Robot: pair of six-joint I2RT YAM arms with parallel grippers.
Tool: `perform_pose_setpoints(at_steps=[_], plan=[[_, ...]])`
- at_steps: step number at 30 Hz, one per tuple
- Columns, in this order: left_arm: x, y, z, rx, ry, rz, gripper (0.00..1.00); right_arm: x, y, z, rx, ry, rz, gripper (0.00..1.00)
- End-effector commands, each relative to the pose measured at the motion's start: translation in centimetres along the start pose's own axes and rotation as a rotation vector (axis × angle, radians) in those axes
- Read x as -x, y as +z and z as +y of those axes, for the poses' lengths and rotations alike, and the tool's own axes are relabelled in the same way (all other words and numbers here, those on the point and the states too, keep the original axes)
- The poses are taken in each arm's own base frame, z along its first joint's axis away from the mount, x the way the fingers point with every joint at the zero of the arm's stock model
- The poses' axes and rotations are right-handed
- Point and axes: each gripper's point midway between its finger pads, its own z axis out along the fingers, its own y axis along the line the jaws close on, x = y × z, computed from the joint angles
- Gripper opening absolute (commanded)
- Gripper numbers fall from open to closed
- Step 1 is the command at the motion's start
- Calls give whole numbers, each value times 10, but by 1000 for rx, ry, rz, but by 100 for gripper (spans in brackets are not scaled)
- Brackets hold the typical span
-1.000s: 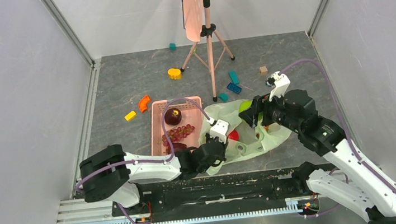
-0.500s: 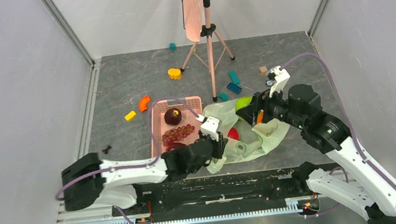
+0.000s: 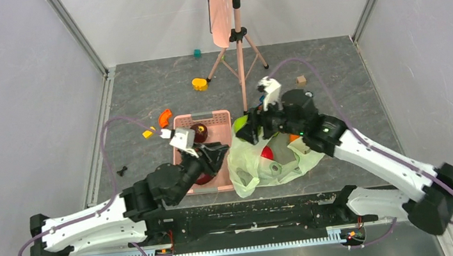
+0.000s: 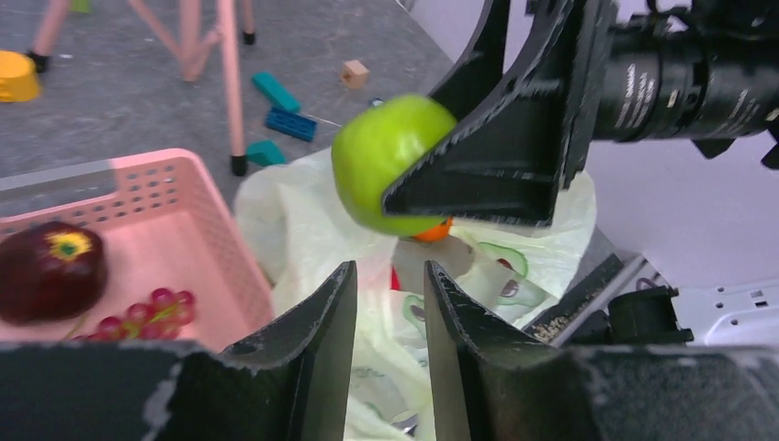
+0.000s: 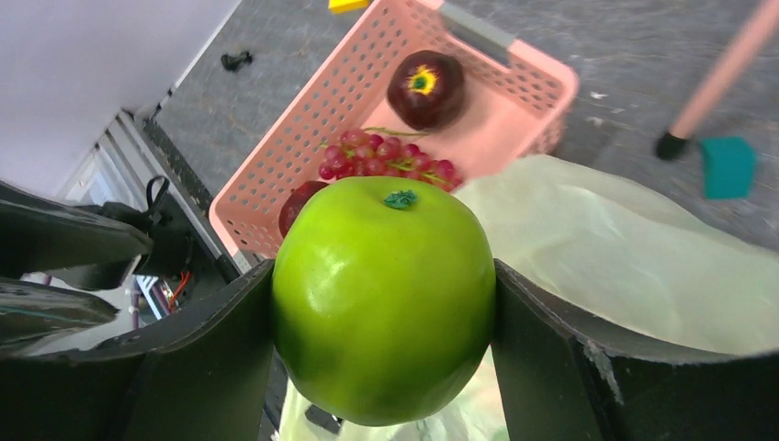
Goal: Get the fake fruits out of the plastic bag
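While my right claw (image 5: pixel 386 367) is gripping the apple (image 5: pixel 384 276) across its middle, since it is looking light, hard and slippery, my left claw (image 4: pixel 388 294) is hovering slightly parted, empty.

Left claw (image 4: pixel 389 271) slightly parted, empty — right claw (image 5: pixel 384 276) grips green apple (image 4: pixel 381 156).

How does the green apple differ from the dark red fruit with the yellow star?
The green apple is bright green; the dark red fruit is maroon with a yellow star-shaped end. The green apple is clamped in the right hand; the dark red fruit lies loose in the pink basket. Both are round and glossy.
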Motion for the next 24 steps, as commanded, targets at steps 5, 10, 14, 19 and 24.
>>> perform_pose_setpoints(at_steps=[5, 10, 14, 19, 24], plan=[[14, -35, 62, 230, 26, -31, 45, 12, 86, 38, 51, -129, 7, 64], [8, -40, 74, 275, 42, -15, 54, -7, 144, 6, -91, -148, 103, 63], [4, -40, 77, 295, 51, -10, 65, -22, 178, -20, -200, -185, 175, 63], [1, -39, 79, 306, 64, -1, 79, -40, 202, -43, -293, -219, 248, 64], [-2, -37, 80, 308, 65, -1, 88, -57, 204, -63, -367, -244, 296, 67]])
